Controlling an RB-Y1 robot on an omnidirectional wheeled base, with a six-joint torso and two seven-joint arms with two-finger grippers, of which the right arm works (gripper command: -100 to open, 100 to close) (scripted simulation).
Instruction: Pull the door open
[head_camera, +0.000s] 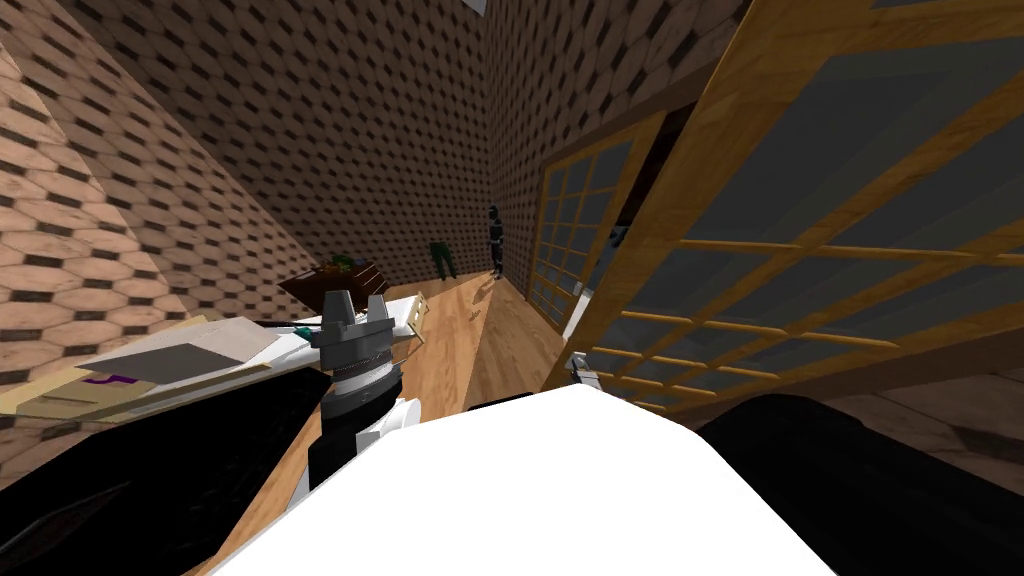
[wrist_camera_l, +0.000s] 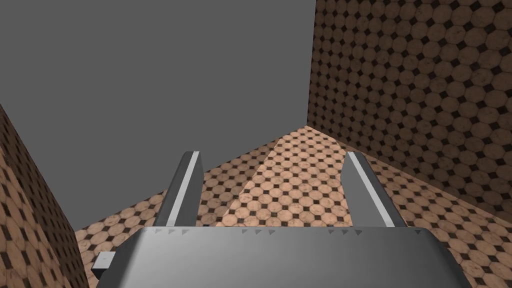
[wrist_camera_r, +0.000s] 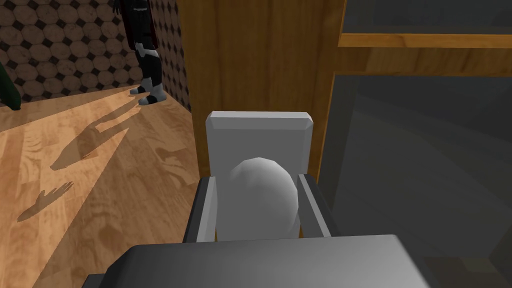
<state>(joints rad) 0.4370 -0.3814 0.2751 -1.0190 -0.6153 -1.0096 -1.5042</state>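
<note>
The door (head_camera: 800, 200) is a wooden frame with dark glass panes, leaning across the right of the head view. In the right wrist view its wooden stile (wrist_camera_r: 250, 60) carries a grey plate (wrist_camera_r: 257, 130) with a rounded grey knob (wrist_camera_r: 262, 192). My right gripper (wrist_camera_r: 256, 179) is shut on that knob, one finger pressed to each side. In the head view this hand shows small at the door's lower edge (head_camera: 585, 372). My left gripper (wrist_camera_l: 272, 155) is open and holds nothing; it is raised at the left of the head view (head_camera: 355, 305).
A second paned panel (head_camera: 575, 230) stands farther along the right wall. A dark figure (head_camera: 495, 240) and a green object (head_camera: 443, 258) stand by the far wall. A table with papers (head_camera: 180, 350) and a dark cabinet (head_camera: 335, 280) lie to my left. Wooden floor (head_camera: 480, 330) runs ahead.
</note>
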